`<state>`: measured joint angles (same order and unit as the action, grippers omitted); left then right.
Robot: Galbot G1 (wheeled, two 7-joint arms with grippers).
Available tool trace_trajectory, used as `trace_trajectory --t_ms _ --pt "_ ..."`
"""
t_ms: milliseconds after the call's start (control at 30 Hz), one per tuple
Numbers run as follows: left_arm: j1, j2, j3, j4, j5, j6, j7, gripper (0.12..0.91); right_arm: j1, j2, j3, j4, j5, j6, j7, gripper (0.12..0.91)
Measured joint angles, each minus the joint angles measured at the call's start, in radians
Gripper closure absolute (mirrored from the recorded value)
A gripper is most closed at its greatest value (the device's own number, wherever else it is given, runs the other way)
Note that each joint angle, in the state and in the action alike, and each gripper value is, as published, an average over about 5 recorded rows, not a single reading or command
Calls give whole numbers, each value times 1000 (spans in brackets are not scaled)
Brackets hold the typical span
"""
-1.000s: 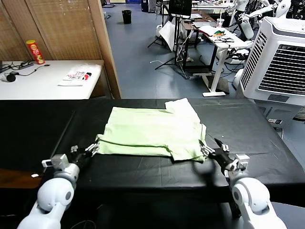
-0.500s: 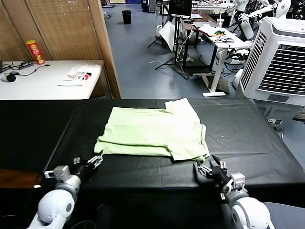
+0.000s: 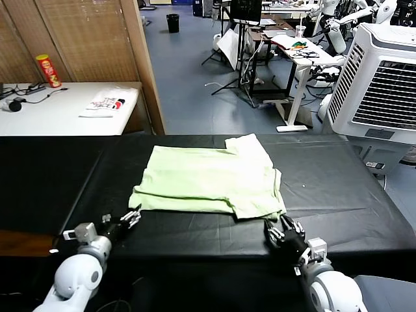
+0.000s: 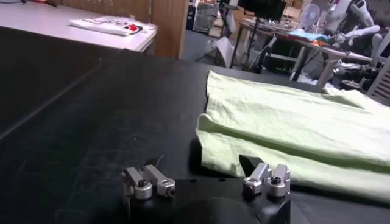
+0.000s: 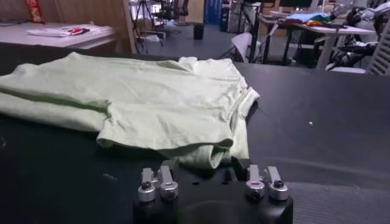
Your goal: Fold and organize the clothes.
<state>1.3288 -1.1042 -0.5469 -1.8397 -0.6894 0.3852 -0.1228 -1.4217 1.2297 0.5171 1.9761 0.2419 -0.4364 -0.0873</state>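
Fingers of the left gripper (image 3: pixel 132 215) stand apart, holding nothing, just off the near left corner of the light-green shirt (image 3: pixel 208 182). The right gripper (image 3: pixel 278 232) is open, though how far, and whether it is closing, I cannot tell; it sits just off the shirt's near right corner, gripping no cloth. The shirt lies partly folded (one sleeve out at the far right) mid-way across the black table (image 3: pixel 338 175). To fold cleanly, both grippers should pinch the near hem level and lift together.
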Motion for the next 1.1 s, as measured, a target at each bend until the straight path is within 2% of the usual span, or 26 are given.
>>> trace_trajectory --t_ms 133,300,400,633,900,1000,1100 --pt "6 2 7 -13 -10 5 2 501 6 -5 -1 3 3 -27 17 856" --pt "27 15 20 -49 1 21 -2 786 -2 -25 10 26 26 -84 46 882" --pt "43 30 23 -71 15 35 -17 889 -16 -42 19 47 50 -122 62 887" --pt "105 83 4 -148 12 78 -60 904 -76 -67 42 111 69 -181 83 890" --pt "216 109 -23 -270 24 115 -87 904 -152 -61 56 148 71 -180 87 887" --pt "250 106 -29 -300 31 123 -89 904 -172 -56 60 167 80 -196 96 825" --pt "275 102 -36 -318 32 136 -95 904 -194 -52 70 190 84 -215 101 677"
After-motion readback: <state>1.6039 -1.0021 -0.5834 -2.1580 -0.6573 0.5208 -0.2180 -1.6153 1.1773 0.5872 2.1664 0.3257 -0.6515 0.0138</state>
